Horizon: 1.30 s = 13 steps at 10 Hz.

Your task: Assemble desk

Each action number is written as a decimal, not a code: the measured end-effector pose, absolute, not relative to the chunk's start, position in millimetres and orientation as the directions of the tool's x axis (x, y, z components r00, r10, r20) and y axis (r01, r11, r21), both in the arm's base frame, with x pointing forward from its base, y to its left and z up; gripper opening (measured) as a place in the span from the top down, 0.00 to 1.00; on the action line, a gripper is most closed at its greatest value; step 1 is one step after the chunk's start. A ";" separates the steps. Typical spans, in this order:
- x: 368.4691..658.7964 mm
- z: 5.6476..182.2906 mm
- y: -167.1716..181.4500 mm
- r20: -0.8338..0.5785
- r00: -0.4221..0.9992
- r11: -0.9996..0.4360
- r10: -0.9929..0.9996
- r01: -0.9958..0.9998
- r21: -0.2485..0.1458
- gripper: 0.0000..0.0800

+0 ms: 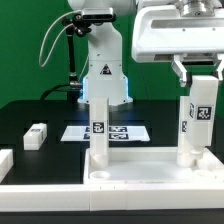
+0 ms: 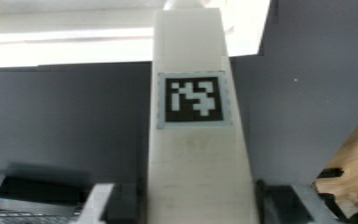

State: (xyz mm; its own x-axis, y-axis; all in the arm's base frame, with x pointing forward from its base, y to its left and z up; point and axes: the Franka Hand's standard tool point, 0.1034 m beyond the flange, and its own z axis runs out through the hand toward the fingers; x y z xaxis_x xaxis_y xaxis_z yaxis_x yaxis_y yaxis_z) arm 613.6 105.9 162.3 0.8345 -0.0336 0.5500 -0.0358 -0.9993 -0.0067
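- Black-and-white square tag (image 2: 194, 100) on the face of the held white square plastic leg post (image 1: 199, 125): coded pattern only, crisp in the wrist view and coarse in the exterior view.
- Like tags on the second white leg post (image 1: 100, 128) and on the marker board (image 1: 110, 131), flat behind the slab.
- In both views: large white plastic desk slab (image 1: 140, 172) with raised rim. Second post upright at its corner on the exterior view's left, held post upright at its corner on the exterior view's right.
- Third white leg post (image 1: 35, 135) lying on the black table (image 1: 30, 115), well apart from the slab.
- Only in the wrist view: fingers (image 2: 108, 200) seen close, flanking the held post below its tag.
- Gripper (image 1: 198, 75) part-way closed, clamped on the held post near its top.
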 end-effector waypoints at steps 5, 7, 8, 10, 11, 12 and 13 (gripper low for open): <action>618.4 142.6 111.0 0.537 0.843 -0.999 -0.026 -0.036 0.008 0.64; 624.9 141.9 118.6 0.543 0.840 -1.000 -0.020 -0.028 0.007 0.64; 625.3 141.1 120.6 0.543 0.839 -0.999 -0.025 -0.032 0.003 0.64; 623.8 134.8 120.1 0.537 0.843 -1.000 -0.020 -0.030 0.010 0.64; 623.2 132.5 119.4 0.534 0.845 -1.000 -0.017 -0.029 0.013 0.64; 622.7 130.7 119.1 0.532 0.846 -1.000 -0.014 -0.027 0.016 0.64; 621.4 126.4 119.3 0.529 0.849 -0.999 -0.011 -0.025 0.020 0.64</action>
State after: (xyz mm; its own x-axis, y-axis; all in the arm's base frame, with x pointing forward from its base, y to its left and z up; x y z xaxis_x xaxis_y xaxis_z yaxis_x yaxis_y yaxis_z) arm 621.4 119.3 126.4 0.8486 -0.0110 0.5288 -0.0252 -0.9995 0.0197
